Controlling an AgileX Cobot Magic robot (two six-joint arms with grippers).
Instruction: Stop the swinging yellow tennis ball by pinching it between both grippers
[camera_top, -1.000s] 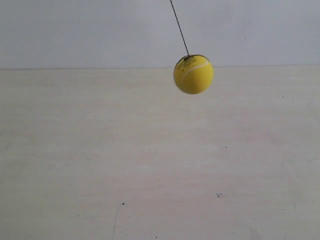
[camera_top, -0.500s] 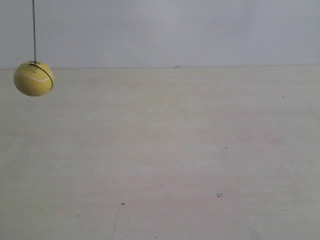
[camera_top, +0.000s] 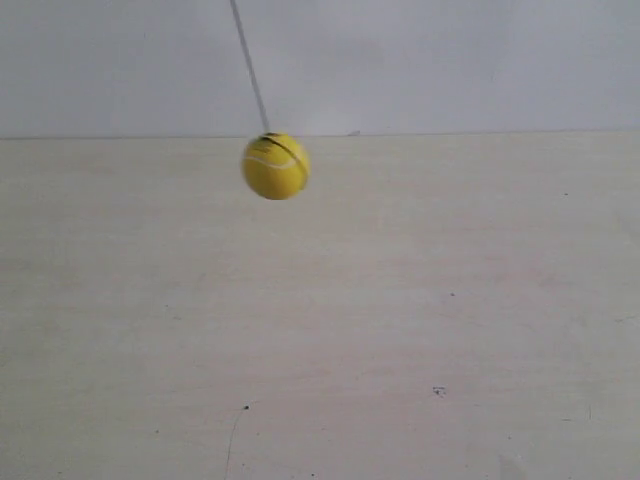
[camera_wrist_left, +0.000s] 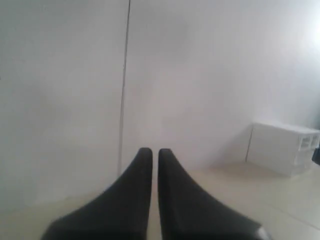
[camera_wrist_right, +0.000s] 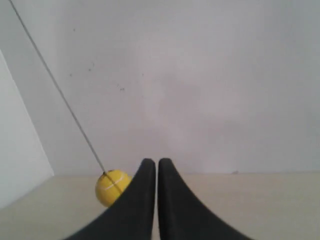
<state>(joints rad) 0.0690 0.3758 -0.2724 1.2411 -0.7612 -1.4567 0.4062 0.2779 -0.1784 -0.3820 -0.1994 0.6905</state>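
Left gripper (camera_wrist_left: 151, 151): fingers were drawn together to a thin slit and held nothing; the ball did not show in its view.
Ball (camera_top: 276, 166): hung on a slanted string (camera_top: 248, 60), left of middle in the exterior view, above the table (camera_top: 420, 330), touching nothing and slightly blurred.
Right gripper (camera_wrist_right: 151, 161): was likewise closed to a slit and empty; the ball lay beyond it, partly hidden by one finger.
Handling: probably light and springy, with a fuzzy, grippy skin; being round, it would slip off a tip pressed off-centre.
Hold: opposite sides at mid-height, pressing through the centre.
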